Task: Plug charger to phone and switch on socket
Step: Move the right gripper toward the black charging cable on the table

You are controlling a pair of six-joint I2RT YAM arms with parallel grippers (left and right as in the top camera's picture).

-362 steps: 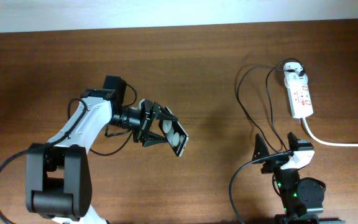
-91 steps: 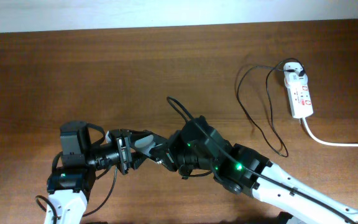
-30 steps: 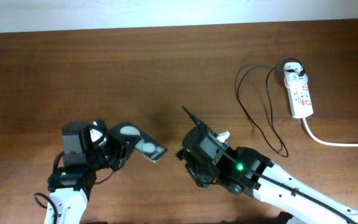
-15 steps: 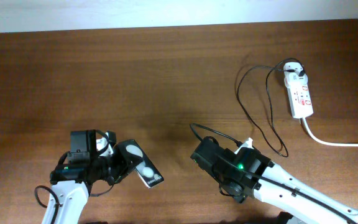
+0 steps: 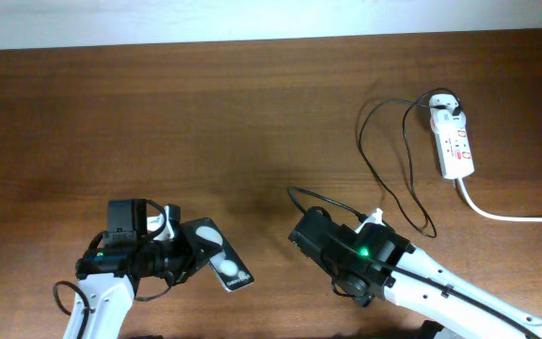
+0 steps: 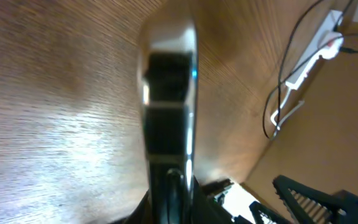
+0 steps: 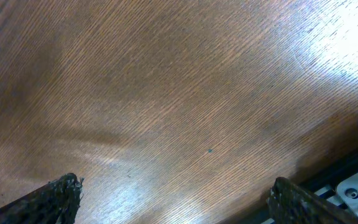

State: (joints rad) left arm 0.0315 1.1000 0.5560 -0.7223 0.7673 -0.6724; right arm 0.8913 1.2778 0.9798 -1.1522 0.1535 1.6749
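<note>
Nearest, the left jaws clench the phone (image 5: 219, 256) over the tabletop, its long axis slanting toward the right arm. The right jaws hang released and empty, nearer the charger (image 5: 301, 194) end just beyond. The socket (image 5: 454, 143) lies far back right.

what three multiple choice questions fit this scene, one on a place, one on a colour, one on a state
1. Overhead, where is the socket? A upper right B lower left C centre
2. What colour is its thick cord? A red B white C green
3. The right hand is: A shut tight B open C out of view
1 A, it sits at the picture's top right. 2 B, it shows white against brown. 3 B, its wrist view shows jaws wide apart, nothing between.
</note>
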